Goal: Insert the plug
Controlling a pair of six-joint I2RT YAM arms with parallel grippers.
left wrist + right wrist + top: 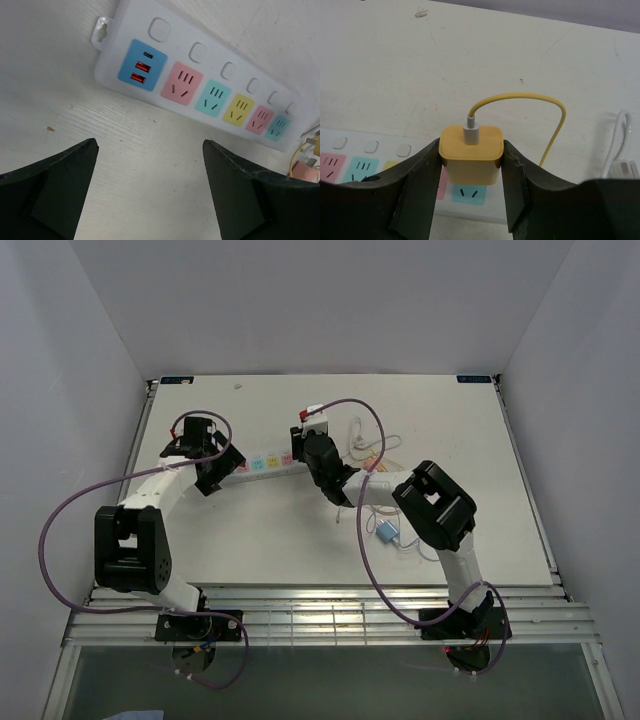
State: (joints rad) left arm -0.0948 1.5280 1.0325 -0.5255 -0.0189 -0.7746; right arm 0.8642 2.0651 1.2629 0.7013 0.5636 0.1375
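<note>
A yellow plug (470,155) with a yellow cable (555,115) in its top is pinched between the fingers of my right gripper (471,167), which is shut on it. The plug stands upright just over the right end of the white power strip (370,150), right behind a teal socket (468,193). Whether its prongs touch the strip is hidden. In the left wrist view the strip (210,70) shows all of its coloured sockets empty. My left gripper (150,190) is open over bare table in front of the strip's USB end. From above, the left gripper (220,473) and the right gripper (308,447) sit at the ends of the strip (265,463).
A small blue adapter (388,531) lies on the table under the right arm. A white cable (356,430) and loops of yellow cable (372,455) lie right of the strip. White walls enclose the table on three sides.
</note>
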